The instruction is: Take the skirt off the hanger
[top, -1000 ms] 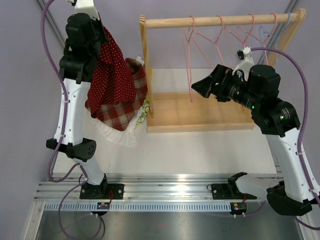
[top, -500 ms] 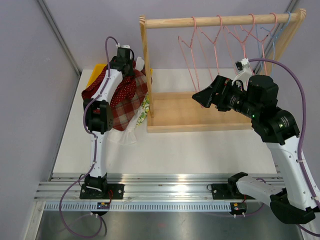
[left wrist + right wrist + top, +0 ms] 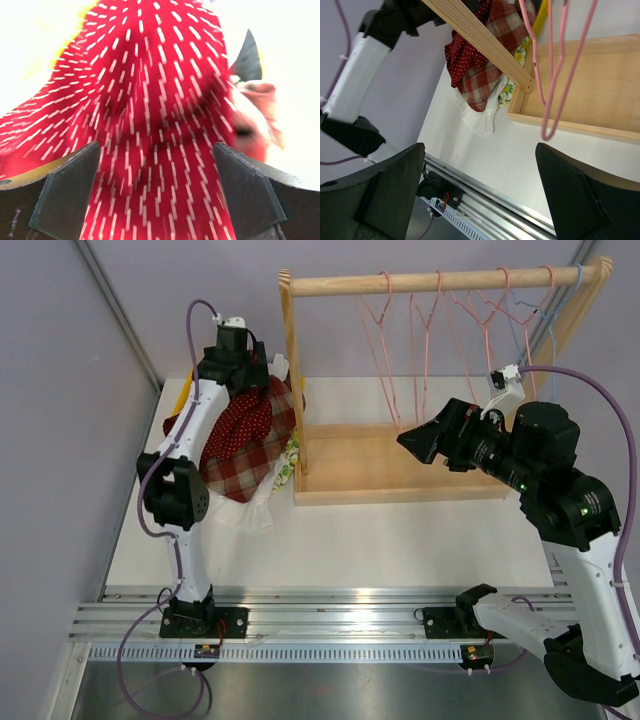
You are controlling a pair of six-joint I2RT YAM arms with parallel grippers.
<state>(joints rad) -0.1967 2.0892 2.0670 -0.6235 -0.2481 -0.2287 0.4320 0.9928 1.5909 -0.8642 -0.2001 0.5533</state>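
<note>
My left pincer [image 3: 232,352] sits at the upper left of the top view, over the heap of clothes, with its fingers spread wide and clamped on nothing. In its wrist view, my left pincer [image 3: 155,146] has the two dark fingers at the lower corners. The blurred red skirt [image 3: 150,75] with white dots fills the frame between and beyond them.

The skirt [image 3: 240,420] is off the hangers. It lies on top of a red plaid cloth [image 3: 240,468] with a white frill [image 3: 255,512] at the upper left of the surface [image 3: 400,550], just left of the wooden rack [image 3: 400,485].

My right pincer [image 3: 412,438] hangs at centre right over the rack's base, fingers also apart and holding nothing. In that wrist view, a bare pink hanger [image 3: 548,136] dangles in the upper right, and the skirt [image 3: 456,52] shows beyond the rack's post at the top centre.
</note>
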